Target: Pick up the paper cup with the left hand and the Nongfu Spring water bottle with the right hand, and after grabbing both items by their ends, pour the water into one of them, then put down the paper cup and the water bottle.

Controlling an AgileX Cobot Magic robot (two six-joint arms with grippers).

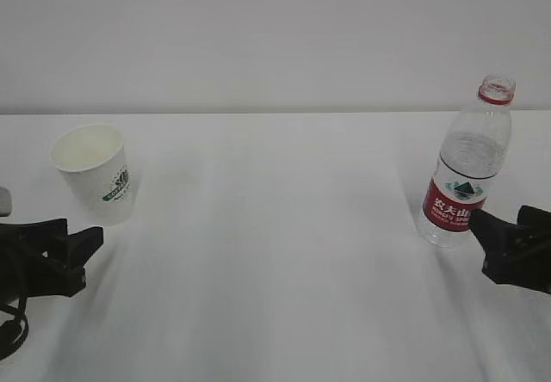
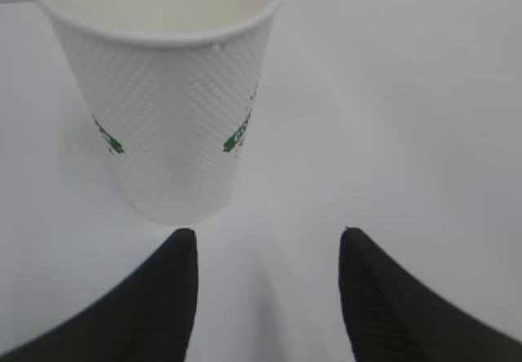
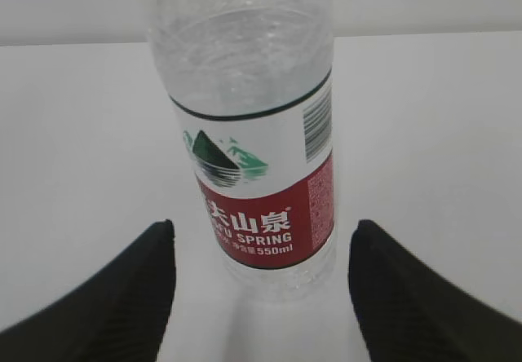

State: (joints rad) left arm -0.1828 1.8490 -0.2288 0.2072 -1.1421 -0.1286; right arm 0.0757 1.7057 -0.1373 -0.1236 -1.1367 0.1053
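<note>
- Small white dimpled paper cup (image 1: 91,174) stands near the white desk's (image 1: 275,253) left edge; left end effector (image 2: 267,297) waits just short, jaws apart to straddle it.
- Tall clear ribbed, red-labelled water bottle (image 1: 467,167) stands uncapped near the right edge; right end effector (image 3: 261,297) gapes, ungripped.

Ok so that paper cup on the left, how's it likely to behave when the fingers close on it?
The paper cup looks empty in the exterior view, so it is probably very light and could slide or tip if nudged. Its thin wall will likely dent under a hard squeeze. The dimpled surface should help against slipping, and the taper should keep it from sliding downward between the left gripper's fingers.
</note>
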